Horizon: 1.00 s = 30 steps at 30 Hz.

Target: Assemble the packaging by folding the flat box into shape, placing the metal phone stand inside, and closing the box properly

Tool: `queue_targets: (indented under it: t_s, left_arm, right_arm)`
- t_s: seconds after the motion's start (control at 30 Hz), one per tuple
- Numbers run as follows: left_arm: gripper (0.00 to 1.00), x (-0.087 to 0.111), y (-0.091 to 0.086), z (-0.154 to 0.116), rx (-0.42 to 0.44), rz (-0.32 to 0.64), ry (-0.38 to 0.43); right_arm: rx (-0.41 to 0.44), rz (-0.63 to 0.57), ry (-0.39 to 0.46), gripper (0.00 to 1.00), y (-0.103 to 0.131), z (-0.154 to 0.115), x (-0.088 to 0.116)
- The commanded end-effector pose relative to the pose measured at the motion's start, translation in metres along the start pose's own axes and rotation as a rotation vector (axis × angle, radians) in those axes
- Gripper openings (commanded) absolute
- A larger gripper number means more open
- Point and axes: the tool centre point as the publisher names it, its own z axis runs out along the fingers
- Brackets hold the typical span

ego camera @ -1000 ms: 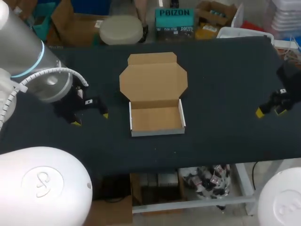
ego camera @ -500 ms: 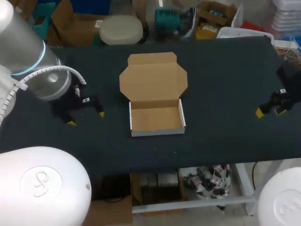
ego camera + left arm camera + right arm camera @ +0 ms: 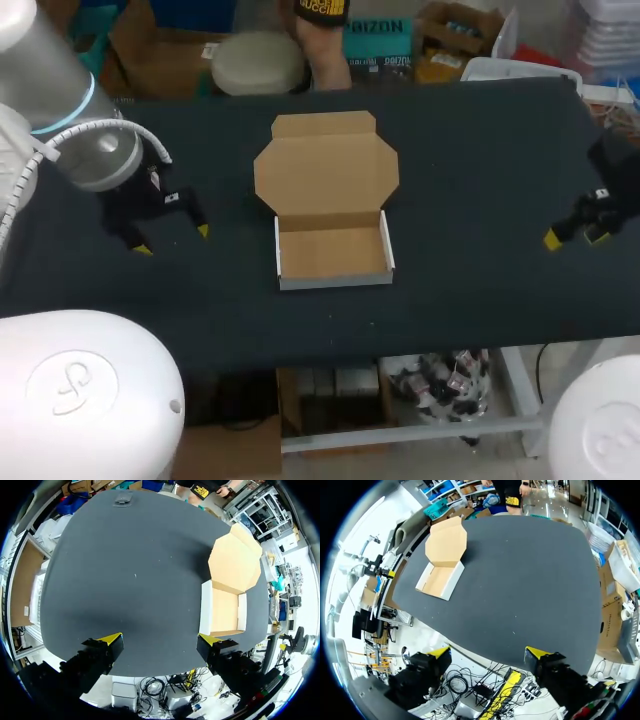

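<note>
Box (image 3: 331,250) folded up, lid (image 3: 326,170) open

right arm (image 3: 614,165) | cut by edge (head view) | left arm (image 3: 50,100) | same

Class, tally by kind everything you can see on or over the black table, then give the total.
Cardboard box: 1
Grippers: 2 (left gripper, right gripper)
Metal phone stand: 1
Total: 4
</note>
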Motion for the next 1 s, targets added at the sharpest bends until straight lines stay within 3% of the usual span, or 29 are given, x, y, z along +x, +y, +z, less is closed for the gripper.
queue_targets:
  t_s: [0.03, 0.37, 0.87, 1.0]
  left_arm:
    - [1.0, -0.004, -0.029, 0.024, -0.088, -0.003, -0.016]
    - [1.0, -0.03, -0.07, 0.051, -0.131, -0.008, -0.064]
    - [1.0, -0.065, -0.126, 0.069, -0.161, -0.009, -0.167]
    - [1.0, -0.065, -0.126, 0.069, -0.161, -0.009, -0.167]
  right_arm:
    - [0.005, 0.001, 0.002, 1.0, 0.001, -0.002, 0.0]
    - [0.005, 0.001, 0.002, 1.0, 0.001, -0.002, 0.0]
    - [0.005, 0.001, 0.002, 1.0, 0.001, -0.002, 0.0]
    - [0.005, 0.001, 0.002, 1.0, 0.001, -0.002, 0.0]
